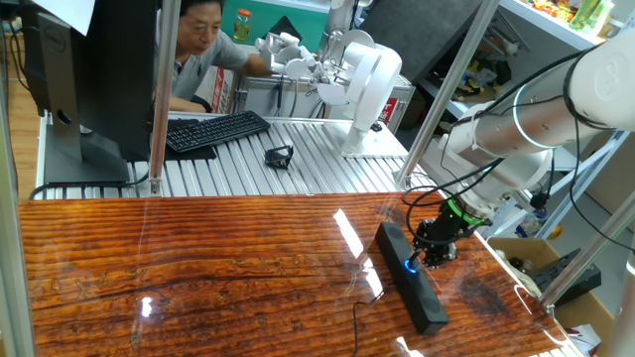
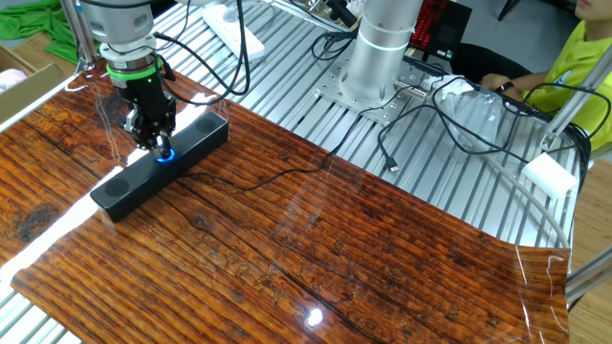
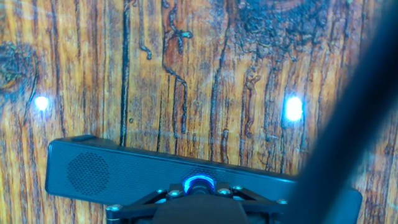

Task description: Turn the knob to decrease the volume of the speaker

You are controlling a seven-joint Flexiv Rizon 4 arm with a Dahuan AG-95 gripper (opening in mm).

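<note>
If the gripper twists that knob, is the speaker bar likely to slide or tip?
The speaker lies flat, long and low on the wooden table, so tipping seems unlikely. It looks slim and light, unclamped on glossy wood, so it may swivel. The gripper sits at the knob.

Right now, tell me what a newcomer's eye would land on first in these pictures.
The blue glow around the knob stands out first, set in the middle of the long black speaker lying on the glossy wooden table. The gripper hangs right over that knob, though whether its fingers touch it cannot be told. Behind the table, a man sits by a keyboard.
</note>
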